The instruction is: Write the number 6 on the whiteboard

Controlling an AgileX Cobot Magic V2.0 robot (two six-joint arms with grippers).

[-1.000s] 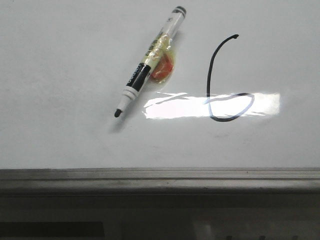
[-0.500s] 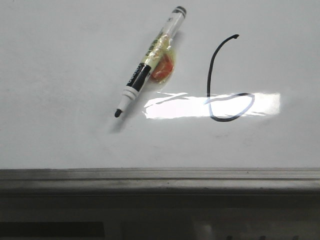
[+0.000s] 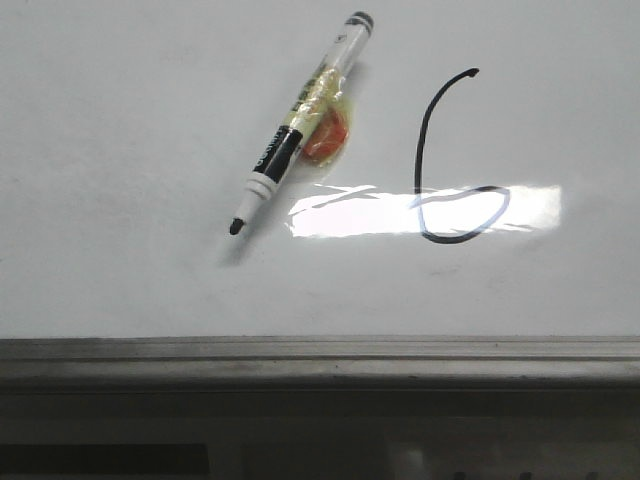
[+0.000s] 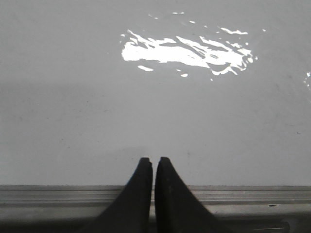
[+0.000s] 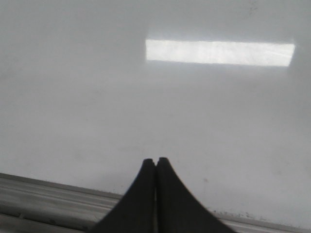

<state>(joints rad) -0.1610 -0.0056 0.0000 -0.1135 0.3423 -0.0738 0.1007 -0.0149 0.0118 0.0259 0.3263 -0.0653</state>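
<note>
Front view: a finished number 6 (image 3: pixel 447 170) on the whiteboard (image 3: pixel 120 130), our grippers out of sight.

Wrist views alone show our left gripper (image 4: pixel 154 161) and right gripper (image 5: pixel 155 161), both clenched on nothing above the board's near grey frame strip (image 3: pixel 320 352); neither shows the writing. Past that strip, we see the thin black 6 right of centre, its flattened loop crossing the glare patch (image 3: pixel 340 212). Left of it lies an uncapped marker (image 3: pixel 298 125), tilted, tip nearest us, with an orange lump (image 3: pixel 327 135) against its far barrel.
</note>
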